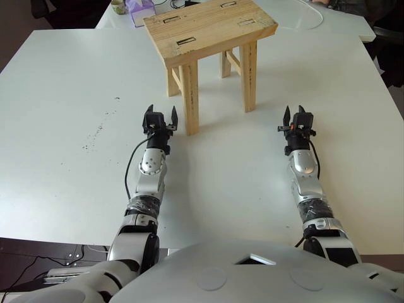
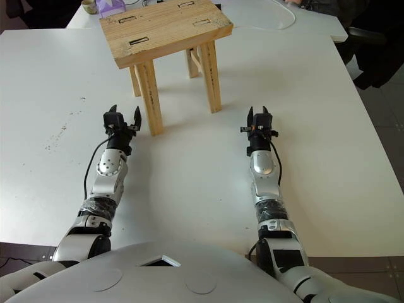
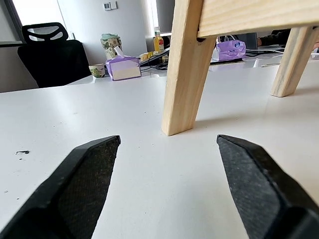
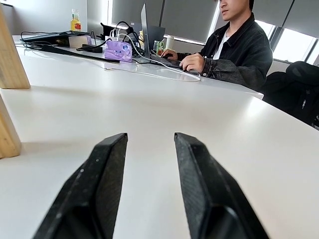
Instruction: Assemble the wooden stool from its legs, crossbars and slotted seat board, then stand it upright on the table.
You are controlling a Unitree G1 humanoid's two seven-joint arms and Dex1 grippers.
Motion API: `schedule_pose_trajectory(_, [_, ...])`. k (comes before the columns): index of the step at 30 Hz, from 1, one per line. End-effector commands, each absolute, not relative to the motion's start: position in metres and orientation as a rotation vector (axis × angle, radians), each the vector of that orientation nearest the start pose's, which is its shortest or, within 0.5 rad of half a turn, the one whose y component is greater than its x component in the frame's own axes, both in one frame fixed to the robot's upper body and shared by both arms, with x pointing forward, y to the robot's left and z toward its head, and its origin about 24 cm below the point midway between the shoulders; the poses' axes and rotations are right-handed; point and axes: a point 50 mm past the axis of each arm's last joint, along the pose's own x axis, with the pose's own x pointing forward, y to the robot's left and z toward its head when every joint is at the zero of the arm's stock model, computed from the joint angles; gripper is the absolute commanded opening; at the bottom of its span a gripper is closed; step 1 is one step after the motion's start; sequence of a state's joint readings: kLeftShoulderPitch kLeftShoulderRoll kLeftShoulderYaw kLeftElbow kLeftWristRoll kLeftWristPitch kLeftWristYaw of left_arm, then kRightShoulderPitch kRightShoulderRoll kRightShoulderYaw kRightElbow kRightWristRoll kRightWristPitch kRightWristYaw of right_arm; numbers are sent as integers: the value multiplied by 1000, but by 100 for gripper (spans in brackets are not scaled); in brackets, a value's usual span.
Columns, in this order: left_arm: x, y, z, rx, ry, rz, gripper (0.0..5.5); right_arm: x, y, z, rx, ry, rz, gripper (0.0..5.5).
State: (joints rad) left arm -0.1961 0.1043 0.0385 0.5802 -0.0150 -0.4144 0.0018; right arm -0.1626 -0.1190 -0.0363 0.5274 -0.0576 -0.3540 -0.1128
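The wooden stool (image 1: 208, 38) stands upright and fully assembled on the white bench (image 1: 63, 95), toward 12 o'clock from me. Its slotted seat board (image 1: 218, 22) lies flat on top, with four narrow slots near its corners, and four pale legs reach down to the bench surface. A crossbar (image 1: 233, 59) joins the front and back legs on each side.

My left gripper (image 1: 162, 110) rests low over the bench at about 7 o'clock from the stool. It is released, its two dark fingers (image 3: 79, 189) spread wide and grasping nothing. The nearest stool leg (image 1: 190, 98) stands just right of the fingers, at about 3 o'clock from this gripper, close but not touching.

My right gripper (image 1: 295, 110) sits low over the bench at about 4 o'clock from the stool. It is also released, its fingers (image 4: 94, 189) parted by a narrower gap with nothing between them. The closest leg (image 1: 249, 76) is at about 10 o'clock from it, clearly apart.

A scatter of small dark specks (image 1: 95, 132) marks the bench at 9 o'clock from my left gripper. A purple tissue box (image 1: 139, 9) sits at the far edge, at 11 o'clock from the stool.
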Motion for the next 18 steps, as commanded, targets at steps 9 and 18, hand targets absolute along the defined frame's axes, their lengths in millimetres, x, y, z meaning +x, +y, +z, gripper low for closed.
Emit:
schedule_pose_trajectory(9, [282, 178, 5, 70, -47, 35, 361, 277, -179, -3, -167, 14, -108, 175])
schedule_pose_trajectory(18, [285, 183, 3, 76, -28, 61, 359, 280, -176, -4, -151, 12, -102, 188])
